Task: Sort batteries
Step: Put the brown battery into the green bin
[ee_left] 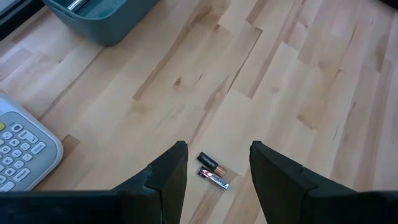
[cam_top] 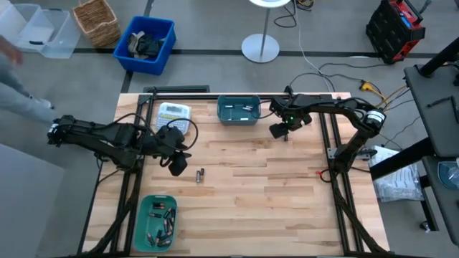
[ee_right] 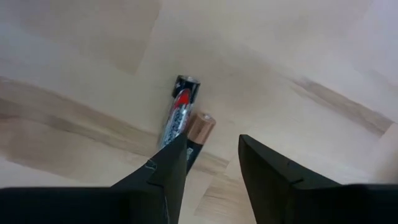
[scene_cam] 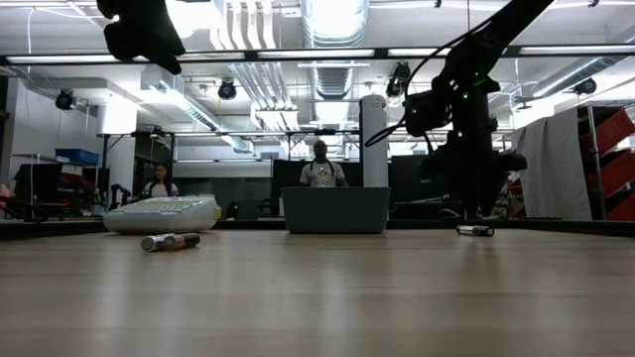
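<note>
Left wrist view showed the left tool [ee_left: 214, 167] open above two batteries [ee_left: 213, 172] on the surface [ee_left: 298, 81]; the right tool [ee_right: 211, 155], open, hovered by another pair [ee_right: 181, 121], perhaps touching. Descend centred, grip one only.

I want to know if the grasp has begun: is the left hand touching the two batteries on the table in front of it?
Apart. The left wrist view shows the left hand open, with bare wood between each finger and the two batteries.
</note>
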Tool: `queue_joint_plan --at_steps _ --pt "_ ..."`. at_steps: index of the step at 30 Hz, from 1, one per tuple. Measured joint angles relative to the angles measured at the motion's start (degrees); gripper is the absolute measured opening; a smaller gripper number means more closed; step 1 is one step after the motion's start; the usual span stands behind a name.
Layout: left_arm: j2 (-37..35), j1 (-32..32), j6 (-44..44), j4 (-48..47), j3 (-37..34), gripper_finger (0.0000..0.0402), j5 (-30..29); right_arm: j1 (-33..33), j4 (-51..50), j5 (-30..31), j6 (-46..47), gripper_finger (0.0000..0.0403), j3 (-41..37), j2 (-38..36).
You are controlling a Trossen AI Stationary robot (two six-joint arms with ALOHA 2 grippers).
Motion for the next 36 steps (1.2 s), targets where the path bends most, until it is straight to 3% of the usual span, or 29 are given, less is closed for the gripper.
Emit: queue_joint_plan --at_steps 13,23,36 --pt "0.1 0.1 0.0 0.0 0.0 0.0153 -1.5 -1.2 3.3 3.2 0.0 0.0155 -0.7 0.0" --pt "0.1 0.2 -0.5 0.1 0.0 0.0153 -2.4 -1.1 -1.6 2.2 1.4 0.0141 -0.9 0.0" --pt "0.1 0.5 -0.5 0.1 0.0 0.0153 -2.4 -0.8 -1.3 1.7 2.2 0.0162 -0.9 0.0"
